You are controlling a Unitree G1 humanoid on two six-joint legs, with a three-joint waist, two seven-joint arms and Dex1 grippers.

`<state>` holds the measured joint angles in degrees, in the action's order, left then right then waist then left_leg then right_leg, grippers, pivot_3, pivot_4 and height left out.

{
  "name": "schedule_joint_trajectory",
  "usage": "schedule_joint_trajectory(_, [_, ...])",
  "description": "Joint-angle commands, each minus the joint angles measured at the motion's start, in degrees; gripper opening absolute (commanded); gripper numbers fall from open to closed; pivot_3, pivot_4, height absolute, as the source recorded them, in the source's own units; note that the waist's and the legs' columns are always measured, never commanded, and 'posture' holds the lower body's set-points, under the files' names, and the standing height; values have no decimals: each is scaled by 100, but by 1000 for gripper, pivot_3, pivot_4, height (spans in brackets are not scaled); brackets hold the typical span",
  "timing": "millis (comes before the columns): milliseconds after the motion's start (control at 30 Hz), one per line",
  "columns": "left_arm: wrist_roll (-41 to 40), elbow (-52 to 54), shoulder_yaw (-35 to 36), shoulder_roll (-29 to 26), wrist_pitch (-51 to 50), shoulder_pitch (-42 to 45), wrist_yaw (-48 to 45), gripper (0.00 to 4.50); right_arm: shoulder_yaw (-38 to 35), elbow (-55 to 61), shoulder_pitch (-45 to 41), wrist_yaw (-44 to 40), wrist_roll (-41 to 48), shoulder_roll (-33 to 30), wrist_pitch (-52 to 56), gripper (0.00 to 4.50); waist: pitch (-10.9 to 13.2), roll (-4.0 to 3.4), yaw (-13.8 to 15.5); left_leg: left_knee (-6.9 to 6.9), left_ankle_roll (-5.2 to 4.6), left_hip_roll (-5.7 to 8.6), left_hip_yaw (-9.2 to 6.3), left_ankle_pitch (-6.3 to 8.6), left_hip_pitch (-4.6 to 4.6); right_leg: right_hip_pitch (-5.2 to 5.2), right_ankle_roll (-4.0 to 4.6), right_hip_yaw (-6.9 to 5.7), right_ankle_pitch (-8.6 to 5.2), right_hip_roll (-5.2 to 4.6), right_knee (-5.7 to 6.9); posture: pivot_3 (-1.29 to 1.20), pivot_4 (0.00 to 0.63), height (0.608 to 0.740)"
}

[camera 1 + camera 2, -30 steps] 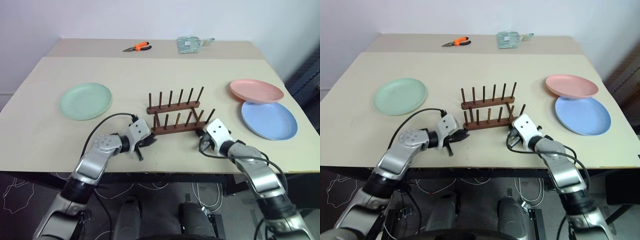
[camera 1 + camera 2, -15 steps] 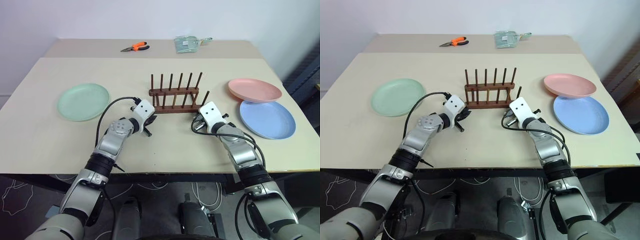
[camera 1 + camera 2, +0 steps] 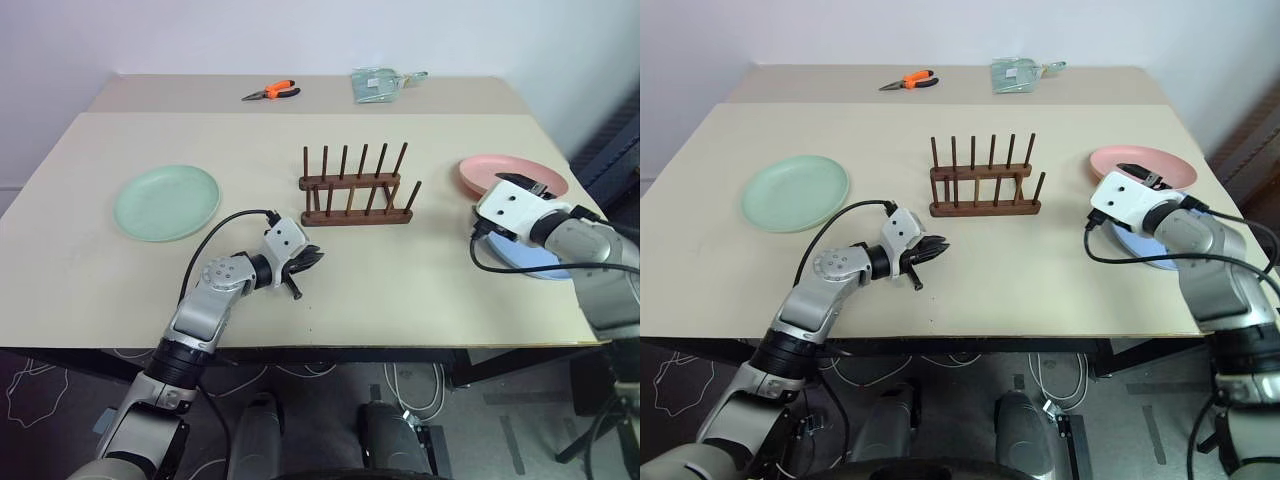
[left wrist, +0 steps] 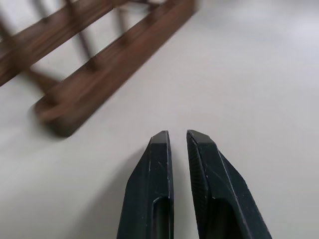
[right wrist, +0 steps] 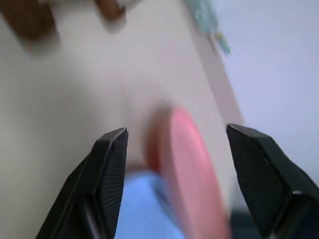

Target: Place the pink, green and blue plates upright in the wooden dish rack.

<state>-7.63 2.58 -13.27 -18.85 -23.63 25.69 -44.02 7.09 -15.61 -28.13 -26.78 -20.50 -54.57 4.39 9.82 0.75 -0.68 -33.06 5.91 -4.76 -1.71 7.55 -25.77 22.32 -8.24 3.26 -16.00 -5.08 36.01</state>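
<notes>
The wooden dish rack point(image 3: 355, 190) stands upright and bare at the table's middle. Far to its left lies the green plate point(image 3: 167, 202), flat on the table. At the right, the pink plate point(image 3: 510, 165) rests with its rim overlapping the blue plate point(image 3: 1140, 250), which is mostly hidden under my right hand. Above those two plates my right gripper point(image 5: 174, 144) hovers open, nothing between its fingers, with the pink plate point(image 5: 192, 164) and blue plate point(image 5: 144, 209) ahead of it. My left gripper point(image 3: 308, 258) is shut on nothing, a little in front of the rack's left end point(image 4: 65, 109).
Orange pliers point(image 3: 272, 93) and a green packet point(image 3: 378, 86) lie at the table's far edge. Black cables loop off both wrists. The table's right edge runs close beside the blue plate.
The rack was slid away from the front edge with both grippers at its ends. My right gripper then swung right and up over the plates and opened. The left drew back, still shut.
</notes>
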Motion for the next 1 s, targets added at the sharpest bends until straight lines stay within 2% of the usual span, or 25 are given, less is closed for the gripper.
schedule_joint_trajectory(33, [-245,480,-43,6,-225,132,-169,502,347,-1174,-618,514,-634,-3,-619,3167,1,-2,-25,1,0,-1,0,0,-1,-3,0,1,0,0,-1,0,150,740])
schedule_joint_trajectory(167, [-360,756,-64,-37,-390,71,-232,502,817,-2842,-1384,897,-1054,190,-1280,3167,6,-9,-73,14,-3,-1,0,-1,-5,11,-5,6,-3,3,4,0,150,740])
schedule_joint_trajectory(233, [-368,795,-67,-50,-426,58,-213,502,890,-3288,-1582,975,-1075,271,-1508,3167,6,-10,-59,16,-3,-1,0,-2,-5,12,-10,6,-5,4,6,0,150,740])
schedule_joint_trajectory(333, [-329,887,-69,-111,-444,-42,-128,502,1059,-3760,-1775,1223,-1266,306,-1846,2455,6,-10,-52,14,-3,1,0,-1,-7,9,-12,6,-7,3,5,0,150,740])
schedule_joint_trajectory(500, [-359,1009,-34,-207,-474,-182,-70,502,1004,-3663,-1744,1715,-1366,265,-2069,16,9,-15,-37,11,-3,2,-1,-2,-8,7,-12,7,-7,3,6,0,150,740])
schedule_joint_trajectory(667, [-437,1125,176,-405,-505,-377,-36,502,632,-2371,-1323,2161,-1386,-104,-2229,16,15,-26,-36,14,-3,2,-1,-1,-10,13,-12,10,-7,3,9,0,150,740])
schedule_joint_trajectory(700, [-452,1108,233,-463,-503,-405,-30,502,394,-1945,-1200,2048,-1112,-102,-2223,16,17,-29,-40,14,-3,2,-1,-1,-10,15,-13,10,-8,3,10,0,150,740])
schedule_joint_trajectory(733, [-463,1075,301,-534,-480,-433,-40,502,6,-1403,-1056,1720,-402,75,-2130,16,18,-31,-39,13,-3,1,-1,-1,-10,16,-13,10,-8,4,12,0,150,740])
schedule_joint_trajectory(833, [-538,935,494,-723,-401,-459,-111,502,-1090,1346,-537,-10,3647,1059,-153,16,20,-30,-108,11,-4,-7,-2,-1,-2,8,-15,11,-6,11,15,0,150,740])
schedule_joint_trajectory(900, [-568,848,557,-779,-362,-413,-150,502,-1633,2509,-504,-273,5816,1438,1266,16,22,-34,-125,14,-4,-9,-15,-1,2,-4,-35,10,2,19,25,0,150,740])
schedule_joint_trajectory(933, [-575,808,578,-792,-352,-382,-161,502,-1827,2777,-512,-352,6462,1512,1730,16,23,-34,-111,11,-4,-8,-16,-1,2,-4,-35,10,2,18,28,0,150,740])
schedule_joint_trajectory(1000, [-586,763,593,-803,-338,-346,-168,502,-2024,3034,-489,-441,7026,1502,2263,16,24,-26,11,5,-4,-7,-16,-1,-2,-9,-15,9,-9,17,23,0,150,740])
